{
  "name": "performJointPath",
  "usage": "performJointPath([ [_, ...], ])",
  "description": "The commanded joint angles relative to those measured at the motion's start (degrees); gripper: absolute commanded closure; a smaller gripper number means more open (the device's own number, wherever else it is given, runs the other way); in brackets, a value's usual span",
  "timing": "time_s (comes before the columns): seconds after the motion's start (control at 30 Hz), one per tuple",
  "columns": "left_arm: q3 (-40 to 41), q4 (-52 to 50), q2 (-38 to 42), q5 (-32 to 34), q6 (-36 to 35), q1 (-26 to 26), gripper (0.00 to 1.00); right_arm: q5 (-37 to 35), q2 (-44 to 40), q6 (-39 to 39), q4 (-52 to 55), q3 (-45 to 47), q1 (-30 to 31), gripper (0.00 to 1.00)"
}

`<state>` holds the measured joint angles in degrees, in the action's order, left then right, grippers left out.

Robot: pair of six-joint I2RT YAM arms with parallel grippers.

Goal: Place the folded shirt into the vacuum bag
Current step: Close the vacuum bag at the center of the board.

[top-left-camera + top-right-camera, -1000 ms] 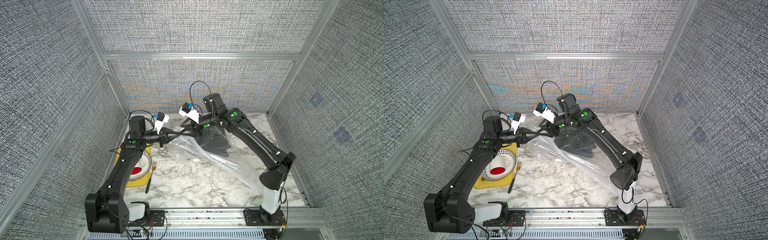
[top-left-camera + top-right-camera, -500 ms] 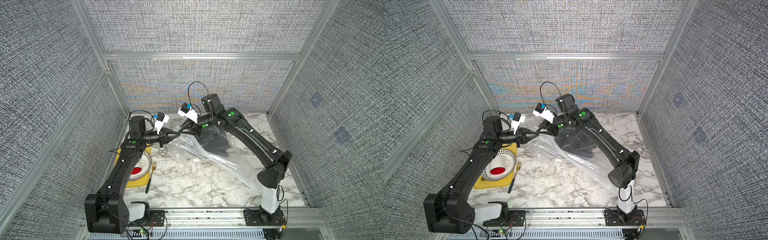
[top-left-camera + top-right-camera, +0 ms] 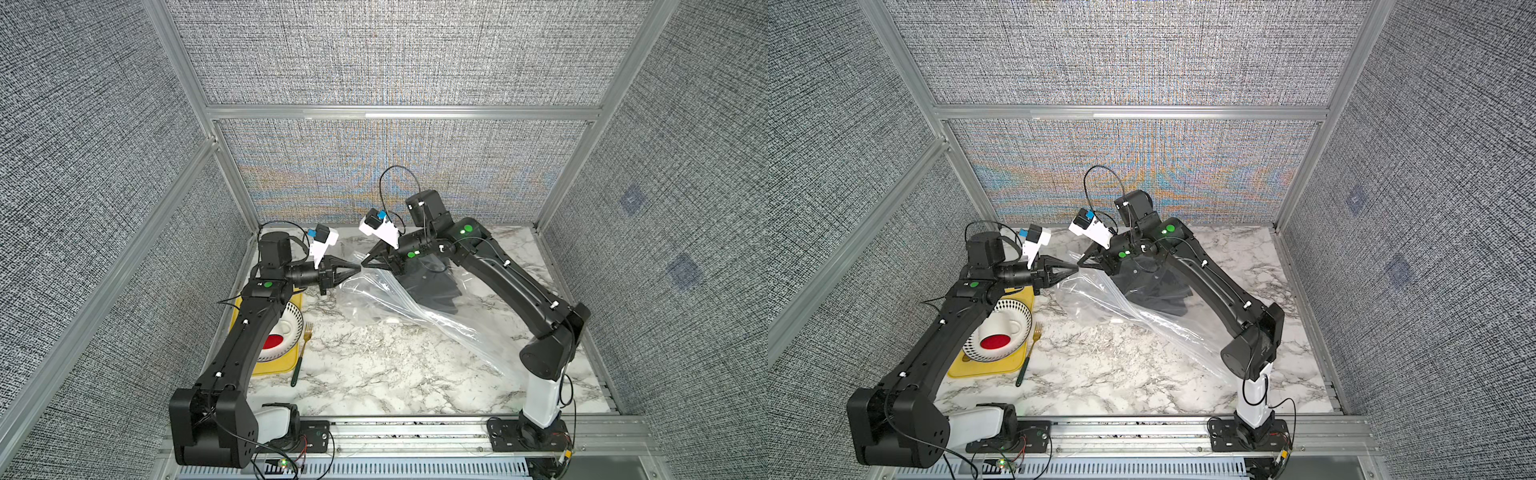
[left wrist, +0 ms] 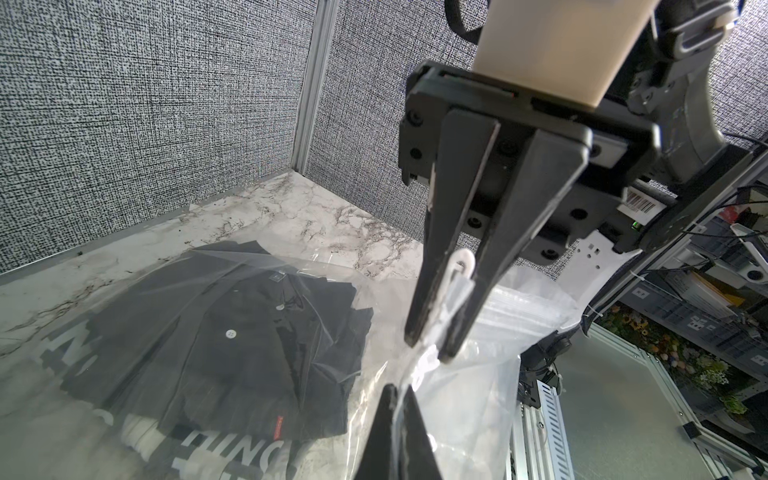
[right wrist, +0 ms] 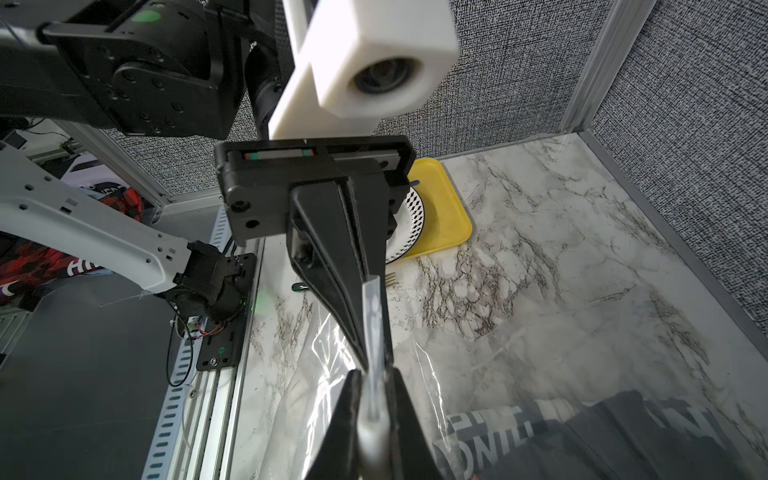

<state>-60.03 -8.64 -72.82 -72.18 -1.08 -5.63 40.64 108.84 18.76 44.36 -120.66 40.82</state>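
Far left of the desk [image 3: 374,374]: a yellow tray [image 3: 988,368] with a patterned plate [image 3: 1017,309] and a fork [image 3: 1030,349] beside it. None of this belongs to the job; it sits out of the way under the left arm [image 3: 249,332]. Left claw [image 3: 355,268] is held level above the desk, fingers together and clamped on the top edge of the vacuum bag [image 3: 415,316]. My guess is that it acts as an anchor, keeping that edge raised. Right claw [image 3: 365,262] meets it almost tip to tip. The left wrist view shows its fingers drawn in on the same edge strip, with a small white slider clip [image 4: 459,266] caught between them. Both grips sit close together on one corner, which suggests the mouth is about to be pulled apart or the zip worked. From that pinch the clear film drapes diagonally down across the marble towards the right arm's base. The folded shirt [image 3: 432,286], dark with buttons, lies flat on the desk under the right arm [image 3: 519,286]. It sits against the far side of the bag and is seen through plastic in both wrist views. Whether it is inside the bag or merely behind the lifted film, I cannot tell.
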Motion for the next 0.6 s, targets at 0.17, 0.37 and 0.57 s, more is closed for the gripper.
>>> performJointPath([
  [0.17,0.06,1.53,0.43,-0.17,-0.11,0.01,1.0,1.71,0.16,-0.92,-1.73,-0.29,-0.09,0.8],
  [0.37,0.17,1.53,0.33,-0.16,-0.2,0.04,1.0,2.41,0.21,-1.02,-2.0,-0.23,-0.24,0.73],
  [0.57,0.21,1.59,0.39,-0.1,-0.2,0.07,1.0,2.94,0.28,-1.2,-2.35,-0.13,-0.42,0.71],
])
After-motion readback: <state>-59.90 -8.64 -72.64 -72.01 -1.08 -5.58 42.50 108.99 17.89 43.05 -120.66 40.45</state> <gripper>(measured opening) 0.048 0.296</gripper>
